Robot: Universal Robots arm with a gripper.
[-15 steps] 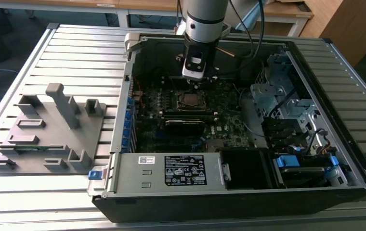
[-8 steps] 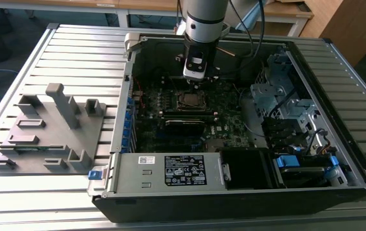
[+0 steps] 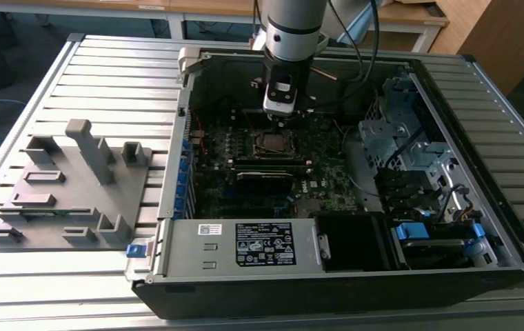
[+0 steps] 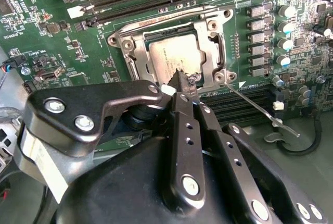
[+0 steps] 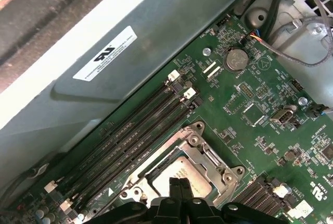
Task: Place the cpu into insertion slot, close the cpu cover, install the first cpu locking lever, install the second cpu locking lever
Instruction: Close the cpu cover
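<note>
Your black gripper (image 4: 183,82), fingertips pinched together empty, touches the silver-grey metal-frame cpu cover (image 4: 136,52), lowered over the dull silver square cpu (image 4: 174,54) just beyond; one thin wire lever (image 4: 260,110) looks unlatched

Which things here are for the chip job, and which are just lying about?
For the job:
cpu
cpu cover
locking lever

Just lying about:
memory slots
coin battery
grey fixture
power supply
</note>
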